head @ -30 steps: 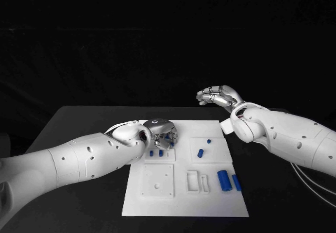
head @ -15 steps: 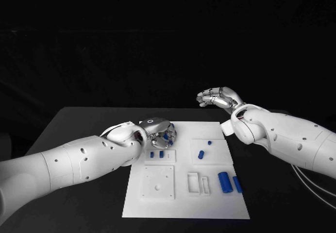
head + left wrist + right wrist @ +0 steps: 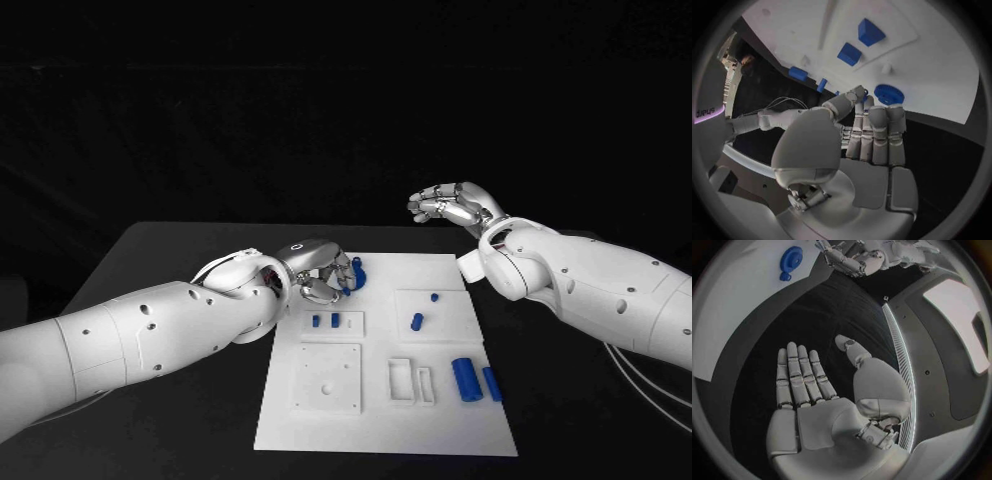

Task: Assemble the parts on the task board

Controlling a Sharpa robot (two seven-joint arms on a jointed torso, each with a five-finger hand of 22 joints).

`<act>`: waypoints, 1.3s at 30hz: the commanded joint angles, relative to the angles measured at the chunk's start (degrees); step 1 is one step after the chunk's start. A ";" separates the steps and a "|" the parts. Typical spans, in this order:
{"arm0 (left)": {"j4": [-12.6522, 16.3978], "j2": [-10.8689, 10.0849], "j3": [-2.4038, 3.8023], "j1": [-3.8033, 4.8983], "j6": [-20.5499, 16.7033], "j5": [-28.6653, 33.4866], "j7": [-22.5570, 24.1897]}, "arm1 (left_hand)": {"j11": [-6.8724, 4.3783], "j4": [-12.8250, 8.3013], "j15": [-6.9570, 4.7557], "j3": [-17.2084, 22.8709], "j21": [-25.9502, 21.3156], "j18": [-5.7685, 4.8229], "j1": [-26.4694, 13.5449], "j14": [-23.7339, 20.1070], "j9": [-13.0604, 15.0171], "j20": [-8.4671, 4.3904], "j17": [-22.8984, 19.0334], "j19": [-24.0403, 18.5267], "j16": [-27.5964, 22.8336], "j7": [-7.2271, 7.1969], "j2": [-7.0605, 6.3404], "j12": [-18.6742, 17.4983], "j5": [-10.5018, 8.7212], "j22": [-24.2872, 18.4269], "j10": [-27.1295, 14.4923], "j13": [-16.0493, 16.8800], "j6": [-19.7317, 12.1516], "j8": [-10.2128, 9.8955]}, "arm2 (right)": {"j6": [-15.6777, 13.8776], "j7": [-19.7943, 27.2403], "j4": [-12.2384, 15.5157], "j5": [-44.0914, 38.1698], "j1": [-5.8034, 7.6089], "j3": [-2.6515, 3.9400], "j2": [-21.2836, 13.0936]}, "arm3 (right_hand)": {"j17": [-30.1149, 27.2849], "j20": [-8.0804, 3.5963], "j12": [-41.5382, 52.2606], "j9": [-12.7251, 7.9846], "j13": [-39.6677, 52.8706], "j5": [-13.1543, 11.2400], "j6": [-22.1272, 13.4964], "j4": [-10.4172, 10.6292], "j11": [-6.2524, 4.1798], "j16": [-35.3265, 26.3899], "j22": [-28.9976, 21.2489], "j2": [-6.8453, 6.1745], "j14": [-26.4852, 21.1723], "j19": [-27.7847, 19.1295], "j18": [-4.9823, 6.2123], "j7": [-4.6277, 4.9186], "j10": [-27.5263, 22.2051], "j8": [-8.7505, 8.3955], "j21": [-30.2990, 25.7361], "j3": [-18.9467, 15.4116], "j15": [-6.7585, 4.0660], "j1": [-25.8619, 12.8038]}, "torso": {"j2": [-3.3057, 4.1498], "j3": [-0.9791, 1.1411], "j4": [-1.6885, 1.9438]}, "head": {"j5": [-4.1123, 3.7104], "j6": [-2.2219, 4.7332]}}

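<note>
The white task board [image 3: 382, 420] lies mid-table. A blue gear [image 3: 356, 272] rests near the board's far left edge, also seen as the gear [image 3: 889, 94] and the gear [image 3: 791, 260]. My left hand [image 3: 320, 270] hovers just left of it; in the left wrist view the left hand [image 3: 870, 135] has straight fingers ending just short of the gear, with nothing in them. My right hand [image 3: 454, 205] is raised beyond the board's far right corner; its palm [image 3: 811, 390] is flat and empty.
On the board are two small blue blocks [image 3: 326, 321], a tiny peg [image 3: 433, 296], a short cylinder [image 3: 417, 321], a thick cylinder [image 3: 463, 377] with a thinner one [image 3: 490, 383], a white square plate [image 3: 329, 375] and white brackets [image 3: 408, 380].
My left hand has drawn back toward the board's far left edge, and the blue gear, earlier among its fingers, now sits beside the fingertips. The right hand has barely moved.
</note>
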 commanded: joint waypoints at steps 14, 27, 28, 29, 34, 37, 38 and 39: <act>1.02 -2.55 0.03 0.03 4.75 1.43 -1.45 | 0.56 -0.07 -0.06 0.37 0.45 2.04 -0.21 0.67 -0.10 -1.67 -0.05 0.42 0.42 0.07 0.31 0.26 -0.07 0.91 3.59 1.60 0.51 0.39 | 0.73 0.46 0.05 -0.02 -0.02 0.03 -0.11 | -0.12 0.26 0.28 -0.08 -0.16 0.31 -0.41 -0.10 0.28 0.09 0.11 0.07 -0.07 -0.12 0.71 2.38 0.27 0.39 -0.24 -0.35 0.25 -0.52 | 0.09 0.03 -0.24 | 0.21 -0.11; 0.45 -3.17 0.03 0.03 4.34 0.81 -1.63 | 0.54 -0.13 -0.08 0.43 0.50 2.04 -0.16 0.73 -0.13 -1.72 -0.04 0.46 0.49 0.06 0.33 0.18 -0.12 0.92 3.67 1.66 0.54 0.40 | 0.77 0.47 0.04 -0.02 -0.03 0.03 -0.12 | -0.15 0.28 0.30 -0.10 -0.22 0.31 -0.42 -0.11 0.28 0.10 0.12 0.08 -0.07 -0.13 0.74 2.38 0.27 0.40 -0.24 -0.35 0.25 -0.52 | 0.06 0.08 -0.20 | 0.20 -0.19; 0.40 -3.21 0.03 0.03 4.34 0.77 -1.64 | 0.54 -0.14 -0.08 0.44 0.51 2.04 -0.15 0.74 -0.13 -1.72 -0.04 0.47 0.50 0.06 0.33 0.17 -0.13 0.92 3.68 1.66 0.55 0.41 | 0.77 0.48 0.05 -0.02 -0.03 0.03 -0.14 | -0.15 0.28 0.30 -0.10 -0.22 0.31 -0.42 -0.11 0.28 0.11 0.12 0.08 -0.07 -0.13 0.74 2.38 0.27 0.41 -0.24 -0.35 0.25 -0.52 | 0.06 0.08 -0.20 | 0.20 -0.19; 0.38 -3.23 0.03 0.03 4.33 0.75 -1.66 | 0.54 -0.14 -0.09 0.44 0.51 2.04 -0.14 0.74 -0.13 -1.73 -0.04 0.48 0.50 0.05 0.33 0.16 -0.13 0.92 3.68 1.67 0.55 0.41 | 0.77 0.48 0.06 -0.02 -0.03 0.03 -0.14 | -0.16 0.28 0.30 -0.10 -0.22 0.31 -0.42 -0.11 0.28 0.11 0.12 0.08 -0.07 -0.13 0.74 2.38 0.27 0.41 -0.24 -0.35 0.25 -0.52 | 0.06 0.08 -0.22 | 0.19 -0.22; 0.25 -3.33 0.03 0.03 3.99 0.65 -1.72 | 0.53 -0.16 -0.09 0.47 0.53 2.04 -0.12 0.76 -0.14 -1.75 -0.04 0.50 0.53 0.04 0.33 0.13 -0.14 0.93 3.71 1.69 0.57 0.42 | 0.77 0.47 0.04 -0.02 -0.04 0.03 -0.17 | -0.17 0.29 0.31 -0.11 -0.25 0.31 -0.42 -0.12 0.28 0.11 0.13 0.08 -0.08 -0.14 0.75 2.38 0.27 0.41 -0.24 -0.36 0.25 -0.53 | 0.06 0.10 -0.23 | 0.21 -0.21; 0.13 -3.27 0.03 0.03 4.23 0.65 -1.71 | 0.53 -0.17 -0.10 0.47 0.54 2.04 -0.11 0.77 -0.14 -1.75 -0.03 0.51 0.54 0.04 0.31 0.12 -0.14 0.93 3.73 1.70 0.59 0.43 | 0.78 0.48 0.06 -0.02 -0.05 0.03 -0.17 | -0.18 0.30 0.32 -0.11 -0.26 0.32 -0.42 -0.12 0.28 0.12 0.13 0.08 -0.08 -0.14 0.76 2.38 0.27 0.41 -0.24 -0.36 0.25 -0.53 | 0.06 0.07 -0.21 | 0.20 -0.18; 0.16 -3.24 0.03 0.03 4.40 0.65 -1.75 | 0.53 -0.17 -0.10 0.48 0.54 2.04 -0.10 0.77 -0.14 -1.76 -0.03 0.51 0.55 0.04 0.31 0.11 -0.15 0.93 3.74 1.71 0.60 0.43 | 0.79 0.47 0.08 -0.02 -0.05 0.03 -0.19 | -0.18 0.30 0.32 -0.12 -0.27 0.32 -0.42 -0.12 0.28 0.12 0.13 0.08 -0.08 -0.15 0.76 2.38 0.27 0.41 -0.24 -0.36 0.25 -0.53 | 0.06 0.07 -0.21 | 0.20 -0.18; 0.16 -3.19 0.03 0.03 4.45 0.65 -1.73 | 0.52 -0.17 -0.10 0.48 0.54 2.04 -0.10 0.78 -0.15 -1.76 -0.03 0.51 0.55 0.04 0.31 0.11 -0.15 0.93 3.75 1.71 0.60 0.43 | 0.79 0.47 0.08 -0.02 -0.05 0.03 -0.20 | -0.19 0.30 0.32 -0.12 -0.27 0.32 -0.42 -0.12 0.28 0.12 0.13 0.09 -0.08 -0.15 0.77 2.38 0.27 0.41 -0.24 -0.36 0.25 -0.53 | 0.06 0.08 -0.21 | 0.20 -0.20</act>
